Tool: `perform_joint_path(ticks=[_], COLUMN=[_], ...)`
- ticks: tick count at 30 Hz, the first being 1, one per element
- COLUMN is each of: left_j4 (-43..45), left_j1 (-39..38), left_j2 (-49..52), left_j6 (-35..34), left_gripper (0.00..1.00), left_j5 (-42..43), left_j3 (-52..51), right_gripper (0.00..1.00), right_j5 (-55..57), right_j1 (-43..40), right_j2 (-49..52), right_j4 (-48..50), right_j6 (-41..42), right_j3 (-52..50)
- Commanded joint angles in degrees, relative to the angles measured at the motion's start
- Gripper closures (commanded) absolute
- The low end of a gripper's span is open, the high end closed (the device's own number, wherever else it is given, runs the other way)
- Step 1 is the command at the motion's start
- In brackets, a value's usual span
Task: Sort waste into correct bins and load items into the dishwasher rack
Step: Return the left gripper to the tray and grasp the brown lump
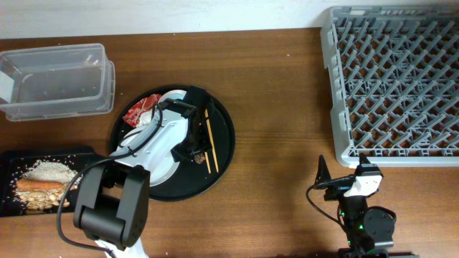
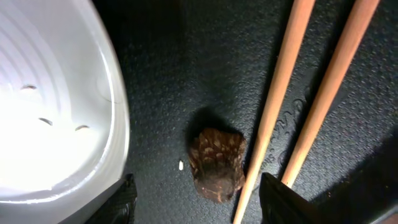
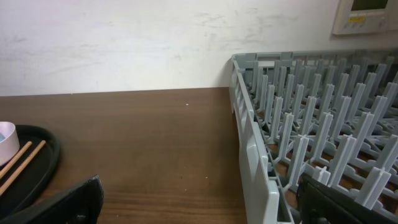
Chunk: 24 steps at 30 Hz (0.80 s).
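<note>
My left gripper [image 1: 195, 152] [image 2: 205, 208] is open and low over the round black tray [image 1: 222, 154]. The small brown bit [image 2: 216, 163] [image 1: 200, 158] lies between its fingers. The wooden chopsticks [image 2: 280, 112] [image 1: 210, 142] lie just right of the bit. The white plate [image 2: 56, 106] [image 1: 161, 154] is against the left finger. The red wrapper [image 1: 140, 112] lies at the tray's back left. The black bin [image 1: 14, 161] holds rice scraps [image 1: 50, 170] and a carrot [image 1: 39, 185]. The clear tub [image 1: 54, 79] stands at the back left. My right gripper [image 1: 343, 175] [image 3: 199, 205] is open and empty beside the dishwasher rack [image 1: 394, 79] [image 3: 298, 143].
The right wrist view shows the white cup [image 3: 6, 140] and the chopsticks [image 3: 18, 165] on the tray's edge [image 3: 43, 168] at far left. Bare brown table [image 1: 280, 107] lies between the tray and the rack. A white wall runs along the back.
</note>
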Motion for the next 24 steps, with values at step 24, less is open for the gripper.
perform_joint_path(ticks=[24], left_j4=[5.8], left_j1=[-1.1], left_j2=[0.8], left_j6=[-1.7], left_gripper=[0.49], left_j5=[1.2], left_j3=[-5.4], right_gripper=[0.02], right_j5=[0.5], right_j1=[-0.3], right_j2=[-0.3], right_j4=[-0.3], right_j6=[-0.4], right_j3=[-0.3])
